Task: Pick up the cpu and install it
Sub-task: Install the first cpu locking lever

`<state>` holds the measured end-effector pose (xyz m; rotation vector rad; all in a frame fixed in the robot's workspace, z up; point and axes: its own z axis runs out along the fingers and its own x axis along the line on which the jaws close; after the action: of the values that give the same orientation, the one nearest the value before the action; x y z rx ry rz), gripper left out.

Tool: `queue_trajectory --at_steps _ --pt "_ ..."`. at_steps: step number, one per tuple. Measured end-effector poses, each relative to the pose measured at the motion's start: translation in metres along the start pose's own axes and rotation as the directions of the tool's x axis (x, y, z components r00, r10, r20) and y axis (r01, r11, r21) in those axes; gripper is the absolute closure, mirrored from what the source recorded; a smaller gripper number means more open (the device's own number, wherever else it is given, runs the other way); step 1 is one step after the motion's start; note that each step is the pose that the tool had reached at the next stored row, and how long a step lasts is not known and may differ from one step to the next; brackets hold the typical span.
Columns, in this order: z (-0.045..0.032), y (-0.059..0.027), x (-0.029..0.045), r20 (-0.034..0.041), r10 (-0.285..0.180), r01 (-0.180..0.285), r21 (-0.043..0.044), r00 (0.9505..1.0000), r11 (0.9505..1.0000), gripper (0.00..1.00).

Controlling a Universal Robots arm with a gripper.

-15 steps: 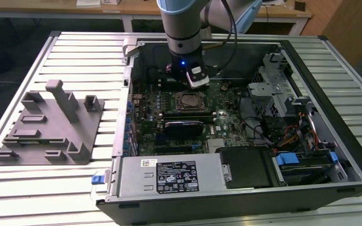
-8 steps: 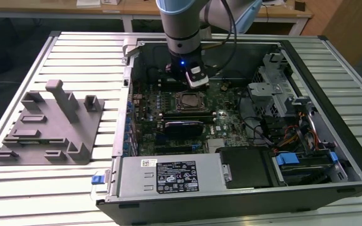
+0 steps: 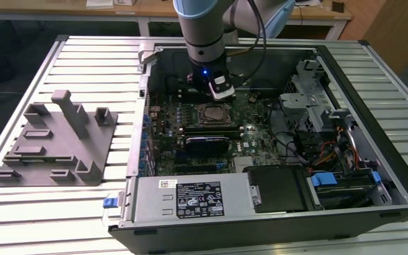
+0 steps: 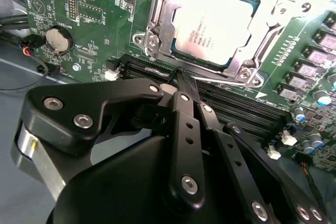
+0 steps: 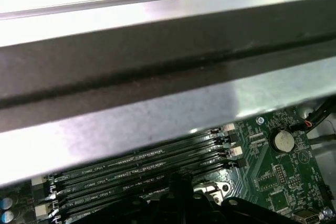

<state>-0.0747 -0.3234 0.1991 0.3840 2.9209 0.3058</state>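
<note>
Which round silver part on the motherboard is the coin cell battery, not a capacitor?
The coin cell battery is the single large flat disc in its own holder, away from the cpu. The capacitors are smaller upright cans clustered by the board's edge.

Slatted white table, grey fixture block (left), open computer case

case wall above | memory slots | coin cell on motherboard
</note>
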Motion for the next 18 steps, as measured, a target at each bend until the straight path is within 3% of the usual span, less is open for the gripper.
queue_trajectory --at_steps 6,13,18 --pt "-0.0006 -0.0006 0.0047 0.0018 0.000 0.000 -0.0005 1.0000 1.0000 0.89" --pt "0.0008 -0.0003 0.0055 0.0113 -0.002 0.002 -0.0018 0.9999 1.0000 0.89" --pt "0.0009 -0.0005 0.0056 0.0126 -0.002 0.002 -0.0001 0.9999 1.0000 0.89"
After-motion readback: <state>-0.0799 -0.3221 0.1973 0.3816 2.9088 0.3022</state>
